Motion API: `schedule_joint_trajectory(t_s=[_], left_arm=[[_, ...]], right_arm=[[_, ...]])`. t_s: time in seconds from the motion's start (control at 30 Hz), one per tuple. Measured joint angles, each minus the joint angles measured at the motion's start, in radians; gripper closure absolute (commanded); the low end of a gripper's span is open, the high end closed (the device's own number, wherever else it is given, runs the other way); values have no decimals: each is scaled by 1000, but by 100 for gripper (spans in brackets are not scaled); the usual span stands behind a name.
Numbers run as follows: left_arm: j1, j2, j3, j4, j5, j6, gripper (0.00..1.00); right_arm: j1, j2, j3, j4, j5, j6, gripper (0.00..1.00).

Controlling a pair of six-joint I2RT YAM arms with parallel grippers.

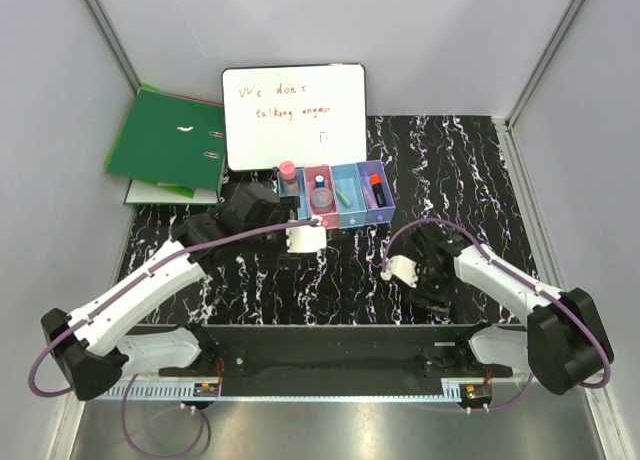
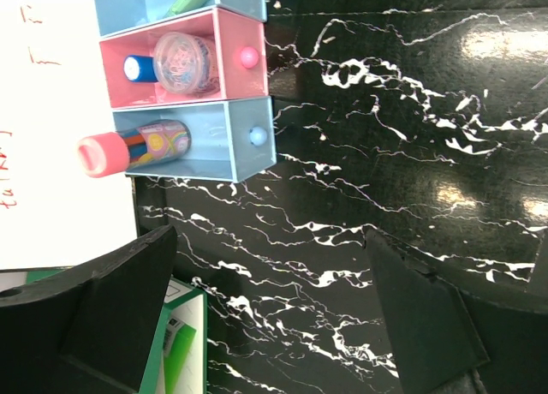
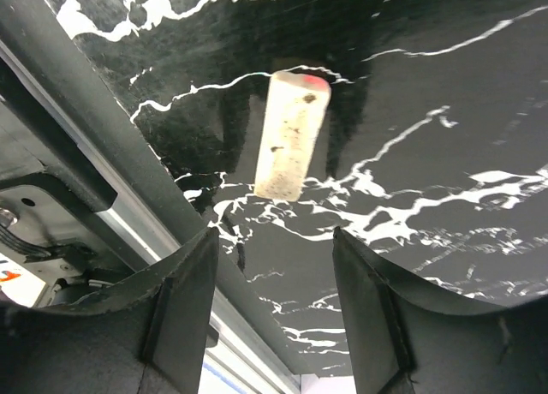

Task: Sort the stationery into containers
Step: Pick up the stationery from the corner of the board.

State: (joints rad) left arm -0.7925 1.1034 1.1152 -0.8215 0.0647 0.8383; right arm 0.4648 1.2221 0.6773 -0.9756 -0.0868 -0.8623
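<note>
The containers (image 1: pixel 340 195) stand in a row below the whiteboard. In the left light blue bin (image 2: pixel 244 158) lies the pink-capped cylinder (image 2: pixel 137 148). The pink bin (image 2: pixel 235 86) holds the clear pot (image 2: pixel 184 62) and the blue-capped tube (image 2: pixel 137 68). A green stick (image 1: pixel 343 196) is in the third bin and a red-and-black marker (image 1: pixel 377 192) in the purple one. My left gripper (image 2: pixel 272 235) hovers open and empty just in front of the bins. A small pale bar with a pink end (image 3: pixel 291 137) lies on the table just beyond my right gripper (image 3: pixel 274 240), which is open around nothing.
A whiteboard (image 1: pixel 293 115) with red writing leans at the back, right behind the bins. A green ring binder (image 1: pixel 165 145) lies at the back left. The metal rail (image 3: pixel 128 214) of the table's near edge runs close beside the right gripper.
</note>
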Motion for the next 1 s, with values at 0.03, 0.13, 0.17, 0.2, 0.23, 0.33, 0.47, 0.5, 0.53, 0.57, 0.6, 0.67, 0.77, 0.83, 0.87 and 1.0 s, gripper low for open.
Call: schedule_joint_trajectory(t_s=[0.03, 0.13, 0.17, 0.2, 0.23, 0.33, 0.47, 0.5, 0.53, 0.57, 0.6, 0.67, 0.77, 0.83, 0.87, 1.0], left_arm=[[0, 8, 13, -2, -3, 0, 1], [0, 31, 52, 0, -10, 0, 1], [0, 35, 61, 1, -12, 0, 1], [0, 40, 70, 1, -13, 0, 1], [0, 45, 78, 0, -13, 0, 1], [0, 53, 90, 1, -13, 0, 1], [0, 58, 90, -1, -13, 0, 1], [0, 58, 90, -2, -13, 0, 1], [0, 58, 90, -2, -13, 0, 1], [0, 58, 90, -2, -13, 0, 1], [0, 58, 90, -2, -13, 0, 1], [0, 58, 90, -3, -13, 0, 1], [0, 58, 90, -4, -13, 0, 1], [0, 58, 90, -6, -13, 0, 1], [0, 58, 90, -8, -13, 0, 1], [0, 58, 90, -8, -13, -3, 1]], right_arm=[[0, 0, -11, 5, 0, -5, 38], [0, 1, -33, 27, -3, -14, 39], [0, 2, -37, 35, -3, -16, 39], [1, 7, -40, 44, -5, -17, 40], [1, 15, -42, 55, -8, -18, 41], [5, 55, -43, 94, -11, -20, 43], [8, 98, -38, 127, -4, -20, 56], [8, 101, -37, 129, -1, -20, 60], [8, 104, -36, 135, 5, -20, 62], [8, 106, -36, 142, 13, -19, 66], [8, 107, -36, 147, 17, -17, 65], [10, 107, -36, 149, 18, -15, 73], [12, 106, -37, 152, 20, -9, 88], [12, 103, -38, 151, 24, -5, 96], [12, 99, -38, 151, 27, 0, 98], [13, 93, -37, 148, 34, 13, 100]])
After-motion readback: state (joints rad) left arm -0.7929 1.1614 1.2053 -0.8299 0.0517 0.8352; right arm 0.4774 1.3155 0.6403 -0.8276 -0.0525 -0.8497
